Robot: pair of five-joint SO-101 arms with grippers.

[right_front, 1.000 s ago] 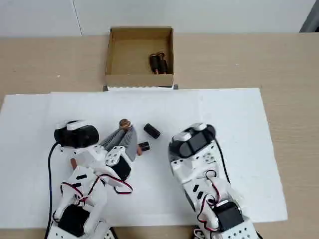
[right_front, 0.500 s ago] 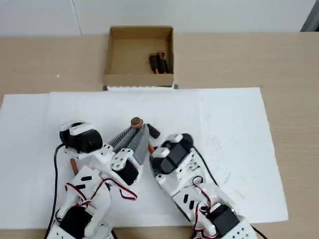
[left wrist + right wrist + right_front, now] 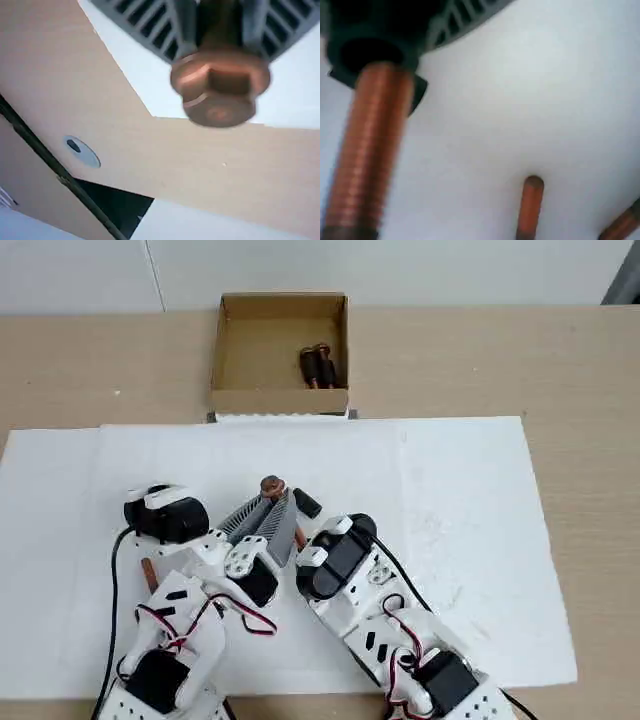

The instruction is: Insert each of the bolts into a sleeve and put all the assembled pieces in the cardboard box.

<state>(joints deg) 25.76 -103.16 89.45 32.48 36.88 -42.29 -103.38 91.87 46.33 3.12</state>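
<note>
Left gripper (image 3: 271, 500) clamps the bolt (image 3: 220, 87), right gripper (image 3: 379, 34) holds the sleeve (image 3: 351, 62); I fear a skewed entry jams it.

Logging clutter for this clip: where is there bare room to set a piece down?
Free: the white sheet right of the right arm, the sheet strip between the cardboard box and the arms, and the box's left half beside the two assembled pieces. Crowded: mid-sheet, where the bolt in the left gripper, a sleeve and the right arm bunch together.
</note>
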